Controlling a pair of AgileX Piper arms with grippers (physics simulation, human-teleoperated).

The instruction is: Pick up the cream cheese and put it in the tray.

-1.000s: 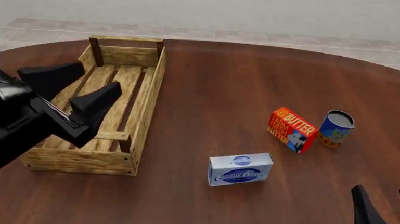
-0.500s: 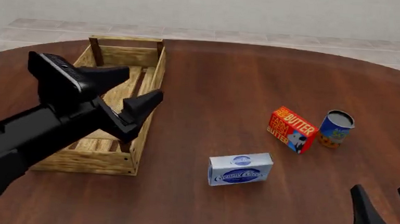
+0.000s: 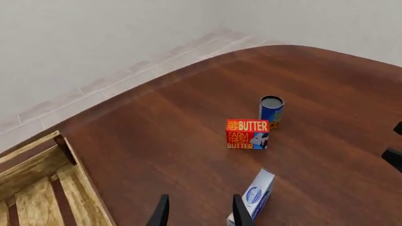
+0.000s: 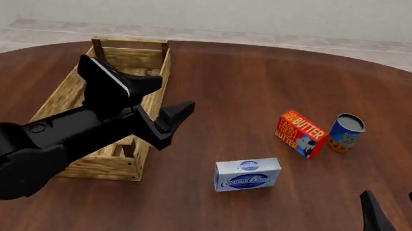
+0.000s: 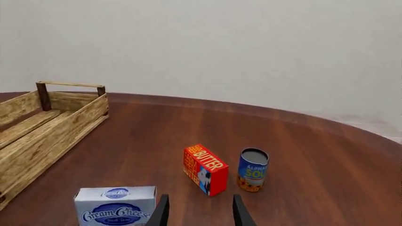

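Sitting at the near right edge of the front view, the right gripper point(image 4: 394, 215) is showing two dark fingers standing apart, with nothing between them. It is hovering well clear of every object on the wooden table point(image 4: 265, 81).

Just beyond it, toward the table's middle, the cream cheese point(image 4: 247, 174) is standing on one long edge on the bare tabletop. Its broad face with the dark blue oval logo is facing the near side. Nothing is touching it.

To its left, the left arm is reaching forward and rightward from the near left corner. The left gripper point(image 4: 160, 100) is hanging with its fingers spread wide and holding nothing. It is positioned over the right wall of the tray point(image 4: 158, 80) and remains apart from the cream cheese. In the left wrist view, both fingertips point(image 3: 161, 212) are pointing at bare table just beside the box.

Farther right, the red-orange butter box point(image 4: 301, 133) is standing upright. The blue can point(image 4: 346, 132) is standing just beside it, to its right.

Along the left side, the tray is stretching from near to far, its far bar handle raised above the slats.
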